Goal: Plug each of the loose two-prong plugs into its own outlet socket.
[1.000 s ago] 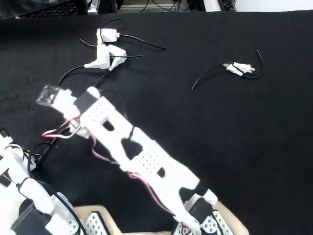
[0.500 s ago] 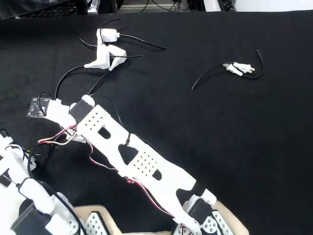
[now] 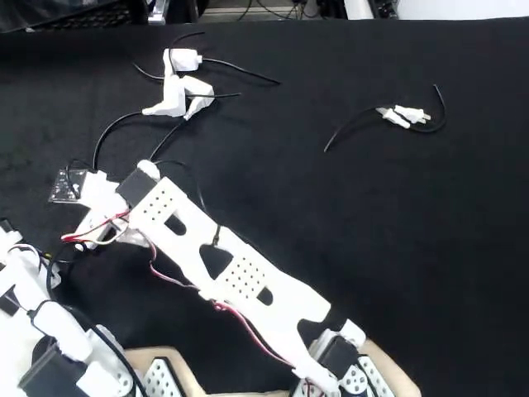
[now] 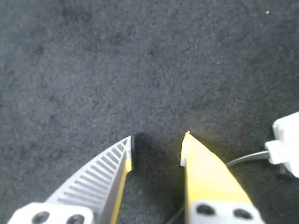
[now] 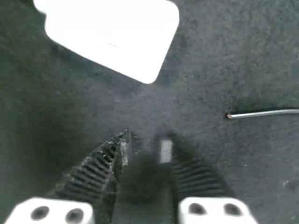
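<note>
Near the far left of the black cloth lies a white plug (image 3: 182,59) with a black cable. Just nearer, a cluster of white plug and socket pieces (image 3: 175,98) trails more cable. Another white plug pair (image 3: 404,115) lies at the far right on a curved black cable. My right gripper (image 3: 64,185) is stretched across to the left side, low over the cloth. It stands open (image 5: 142,142) with nothing clearly between its fingers, and a white rounded block (image 5: 112,35) lies ahead of it. My left gripper (image 4: 156,140) is open over bare cloth.
The left arm (image 3: 33,314) is folded at the near left corner. A loose black cable end (image 5: 261,113) lies beside the right gripper. A white piece with a cable (image 4: 286,144) is close beside the left gripper. Bare cloth spans the middle and near right.
The right arm has swung left and toward the near edge, and its gripper has dropped closer to the cloth. The plugs and the left arm have stayed put.
</note>
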Available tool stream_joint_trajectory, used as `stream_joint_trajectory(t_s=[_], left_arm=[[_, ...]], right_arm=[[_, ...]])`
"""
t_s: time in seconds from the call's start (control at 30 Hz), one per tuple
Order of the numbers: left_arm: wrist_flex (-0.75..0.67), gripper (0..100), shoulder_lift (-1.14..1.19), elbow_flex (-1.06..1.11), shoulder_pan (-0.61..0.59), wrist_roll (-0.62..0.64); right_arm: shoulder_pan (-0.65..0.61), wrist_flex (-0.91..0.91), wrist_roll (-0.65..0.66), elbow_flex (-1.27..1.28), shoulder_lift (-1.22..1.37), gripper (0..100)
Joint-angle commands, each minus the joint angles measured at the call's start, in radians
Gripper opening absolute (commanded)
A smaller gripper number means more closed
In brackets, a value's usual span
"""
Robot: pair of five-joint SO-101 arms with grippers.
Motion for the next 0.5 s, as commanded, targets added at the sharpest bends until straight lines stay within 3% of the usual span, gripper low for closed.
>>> stream_joint_trajectory(t_s=[0.0,0.3,0.47], left_arm=[[0.017,17,-0.009,0.008,-0.002,0.008],[0.017,17,-0.009,0.008,-0.019,0.008],[0.017,17,-0.011,-0.001,-0.071,0.037]], right_arm=[[-0.025,-0.015,0.032,-0.045,-0.087,30.6],[-0.110,-0.104,0.273,-0.050,-0.093,31.2],[-0.115,-0.143,0.292,-0.047,-0.090,31.2]])
